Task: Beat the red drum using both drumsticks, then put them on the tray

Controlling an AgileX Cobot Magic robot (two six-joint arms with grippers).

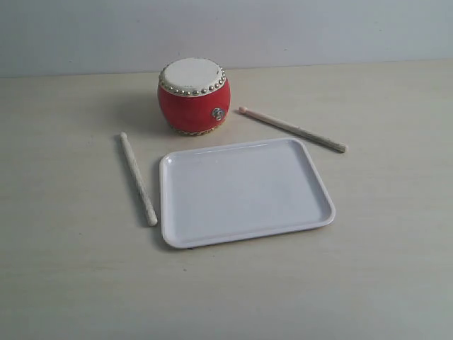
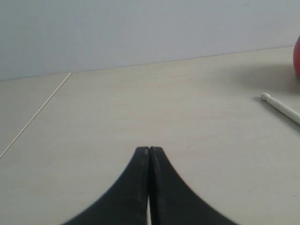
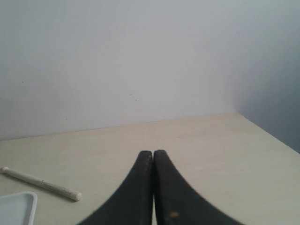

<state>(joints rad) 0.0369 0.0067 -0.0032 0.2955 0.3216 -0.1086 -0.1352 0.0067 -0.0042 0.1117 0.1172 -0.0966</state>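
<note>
The red drum (image 1: 193, 97) with its cream skin stands on the table behind the white tray (image 1: 245, 190). One drumstick (image 1: 138, 178) lies left of the tray, the other drumstick (image 1: 291, 129) lies to the right of the drum, behind the tray. Neither arm shows in the exterior view. My left gripper (image 2: 149, 149) is shut and empty above bare table, with a drumstick tip (image 2: 280, 107) and a sliver of the drum (image 2: 297, 56) off to one side. My right gripper (image 3: 153, 152) is shut and empty, with a drumstick (image 3: 40, 183) and a tray corner (image 3: 18, 207) to its side.
A pale wooden table (image 1: 368, 283) carries everything, with a plain wall (image 1: 318, 28) behind it. The table's edge (image 3: 267, 132) runs well beyond the right gripper. A thin seam line (image 2: 37, 112) crosses the table in the left wrist view.
</note>
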